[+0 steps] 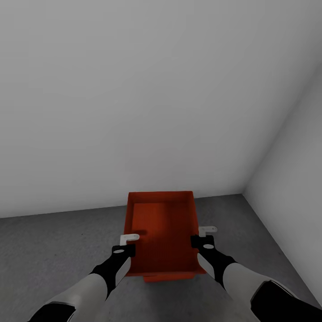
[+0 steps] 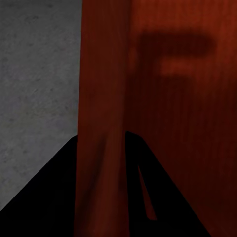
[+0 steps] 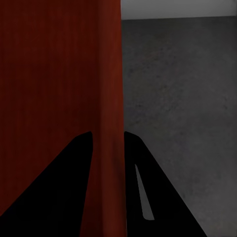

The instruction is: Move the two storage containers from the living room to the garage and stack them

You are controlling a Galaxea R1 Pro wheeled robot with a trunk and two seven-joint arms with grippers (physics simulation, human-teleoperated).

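A: Where does the job stand?

B: The robot is in the garage, going by the grey concrete floor point(image 1: 53, 250) and the bare pale wall point(image 1: 134, 98). It holds a red box point(image 1: 162, 232) out in front of it, an arm on each long side, a little short of the corner where the wall meets the side wall point(image 1: 295, 170).

A: Is the box really held?

B: It looks so. The left gripper point(image 1: 129, 238) has its fingers on either side of the left rim, and in the left wrist view the thin wall point(image 2: 101, 123) runs between the two dark fingers point(image 2: 44, 197), which sit tight against it. The right gripper point(image 1: 206, 232) does the same on the right rim; its wrist view shows the wall point(image 3: 107, 98) pinched between its fingers point(image 3: 59, 187) as well.

A: Is the box on the floor yet?

B: I cannot tell. A second red edge point(image 1: 167, 278) peeks out under the near end of the box, which may be the other box underneath, but too little shows to be sure.

A: So what's left?

B: If that edge is the other box, my guess is that only settling this one squarely and letting go remains. If not, this box still has to go down and the second has to be fetched and stacked
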